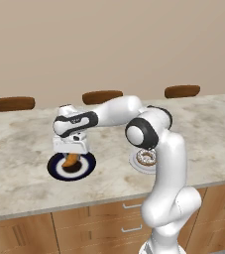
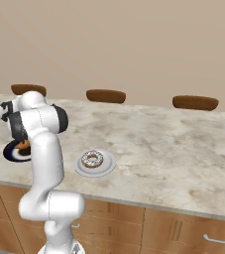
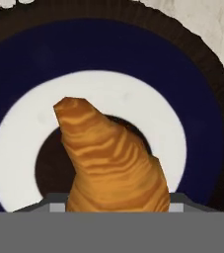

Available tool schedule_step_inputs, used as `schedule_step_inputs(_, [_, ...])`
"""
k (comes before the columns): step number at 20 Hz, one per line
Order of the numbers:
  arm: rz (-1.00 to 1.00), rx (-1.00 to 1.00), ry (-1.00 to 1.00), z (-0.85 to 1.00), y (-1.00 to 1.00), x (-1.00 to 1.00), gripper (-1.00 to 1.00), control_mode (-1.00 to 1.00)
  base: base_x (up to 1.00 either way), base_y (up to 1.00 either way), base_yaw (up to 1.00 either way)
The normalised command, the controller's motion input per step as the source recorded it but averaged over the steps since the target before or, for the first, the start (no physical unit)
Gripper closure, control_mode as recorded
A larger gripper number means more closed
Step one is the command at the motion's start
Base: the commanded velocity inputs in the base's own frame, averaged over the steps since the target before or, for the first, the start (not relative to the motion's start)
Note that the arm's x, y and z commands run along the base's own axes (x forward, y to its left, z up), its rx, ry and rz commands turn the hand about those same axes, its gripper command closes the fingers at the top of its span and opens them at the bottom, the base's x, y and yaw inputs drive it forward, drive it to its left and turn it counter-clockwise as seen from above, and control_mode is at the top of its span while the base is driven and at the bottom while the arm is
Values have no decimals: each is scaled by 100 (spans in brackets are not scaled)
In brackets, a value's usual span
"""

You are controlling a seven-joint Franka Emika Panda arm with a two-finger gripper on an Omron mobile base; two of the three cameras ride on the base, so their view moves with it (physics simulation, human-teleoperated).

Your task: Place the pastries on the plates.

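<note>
Left base view: the arm reaches forward and left, elbow bent, its gripper (image 1: pixel 71 155) pointing down over the dark blue plate (image 1: pixel 86 167). The croissant (image 1: pixel 71 160) stands between the jaws above the plate's centre; whether they grip it I cannot tell. The donut (image 1: pixel 146 158) lies on the white plate (image 1: pixel 135 161).

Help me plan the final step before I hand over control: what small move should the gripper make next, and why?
Probably finish opening and lift straight up. The croissant already sits over the dark centre of the blue plate, with the gripper low above it, and the donut lies on the white plate. Whether the jaws have fully let go cannot be told.
</note>
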Motion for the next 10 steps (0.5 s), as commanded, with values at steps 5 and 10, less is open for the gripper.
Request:
schedule_step_inputs(5, [0,0,0,5,0,0,-100,-100,0,0,0])
schedule_step_inputs(10, [0,-2,-13,37,-1,-25,-100,-100,0,0,0])
